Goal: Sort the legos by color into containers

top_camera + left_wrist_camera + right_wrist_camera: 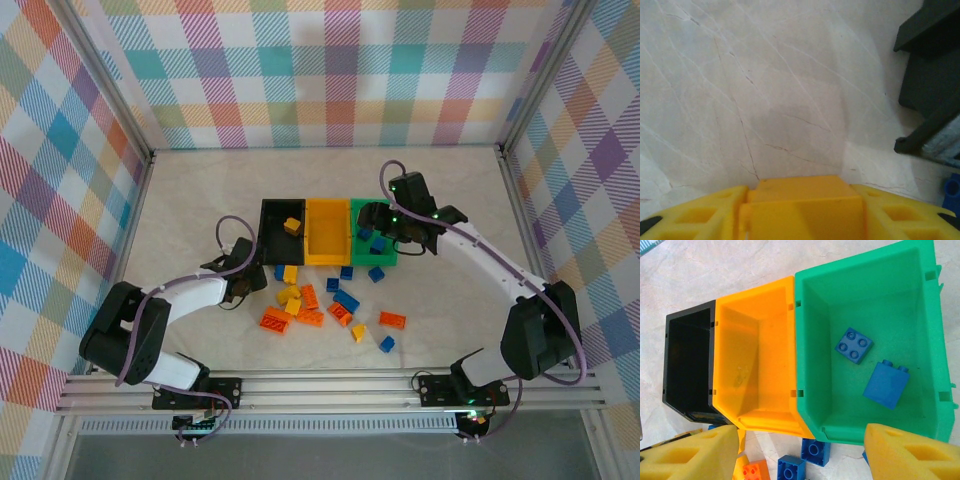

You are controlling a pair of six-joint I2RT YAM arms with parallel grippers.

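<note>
Green bin [810, 340] — two blue legos [854, 345]

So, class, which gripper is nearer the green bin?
Right. The right gripper hangs above the green bin; the left gripper, holding a yellow lego, sits left of the black bin.

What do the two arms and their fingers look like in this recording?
Both the left arm and right arm have white links between chunky black joints, each with a lilac cable looping off it. Small green lights glow on the right arm. The fingers are yellow blocks with rectangular recesses.
</note>
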